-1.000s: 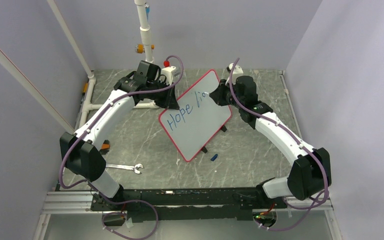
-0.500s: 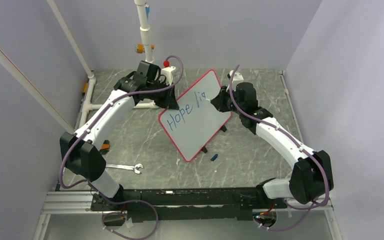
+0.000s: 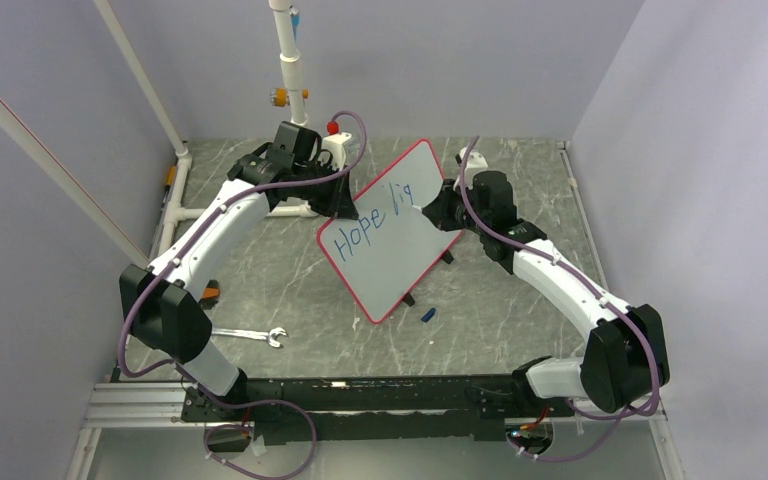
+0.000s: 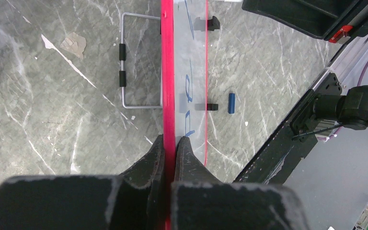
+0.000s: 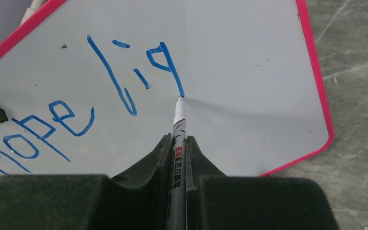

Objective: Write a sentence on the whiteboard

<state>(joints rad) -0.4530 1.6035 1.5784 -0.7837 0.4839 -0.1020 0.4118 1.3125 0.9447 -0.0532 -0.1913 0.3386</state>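
Observation:
The whiteboard (image 3: 400, 255) stands tilted on the table, white with a thin red border. My left gripper (image 3: 346, 206) is shut on its red edge (image 4: 167, 72), one finger on each face (image 4: 171, 141). The sentence (image 3: 372, 222) in blue reads "Hope li" plus a part-drawn letter with a loop and tail (image 5: 165, 60). My right gripper (image 5: 177, 140) is shut on a grey marker (image 5: 178, 143). The marker's tip touches the board at the end of that tail. In the top view the right gripper (image 3: 436, 208) is at the board's right side.
A blue marker cap (image 3: 427, 315) lies on the table in front of the board, near its black feet (image 3: 409, 298). A wrench (image 3: 250, 335) lies near the left arm's base. A white pipe post (image 3: 290, 60) rises at the back. A wire stand (image 4: 139, 60) sits behind the board.
My right gripper has moved the marker down and to the right across the board, adding the tail to the looped letter after "li". The left gripper and the board have stayed put.

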